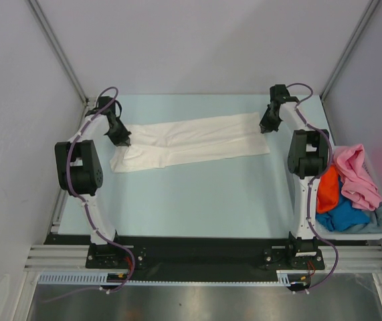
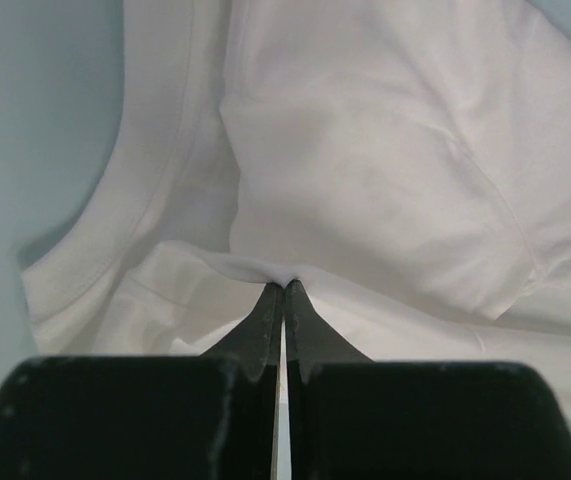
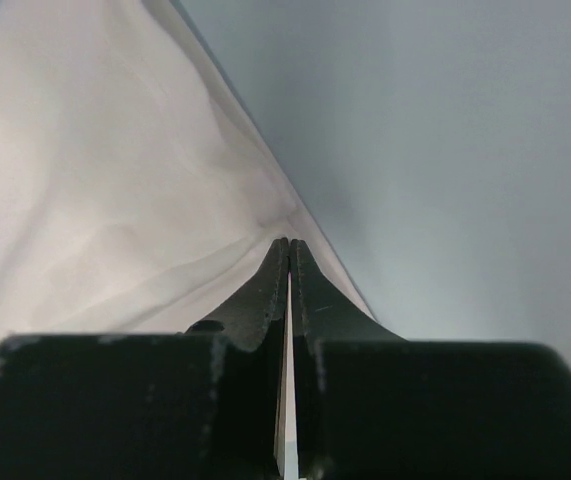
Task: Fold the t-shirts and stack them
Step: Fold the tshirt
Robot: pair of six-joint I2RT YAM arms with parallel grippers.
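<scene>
Left gripper [image 2: 283, 288]: jaws squeezed together with a little ridge of white cloth pinched right at the tips. It's sitting at the left end of the shirt, near the curved hem or neckline seam.
Right gripper [image 3: 288, 243]: same deal, jaws closed to a sliver with the shirt's edge nipped between them. It's down at the middle of the shirt's right end, and bare table starts just beside it.
White t-shirt [image 1: 191, 142]: lying as a long narrow band across the far half of the table [image 1: 197, 200], running from one gripper to the other. It looks already folded in lengthwise, with layers overlapping along the middle, and the left end is a bit rumpled.
Other shirts: pink t-shirt [image 1: 358, 175], orange t-shirt [image 1: 327, 192], bright blue t-shirt [image 1: 346, 215] and a grey-blue t-shirt [image 1: 380, 215] are heaped in the bin [image 1: 351, 234] off to the right, none of them folded.
Step in hand: pretty surely the first shirt, mid-fold, with both ends just laid down from the lengthwise fold. No stack exists yet.
Next move: probably open both grippers and let go of the ends. Both arms need to let go gently so the inner layers don't slide apart.
</scene>
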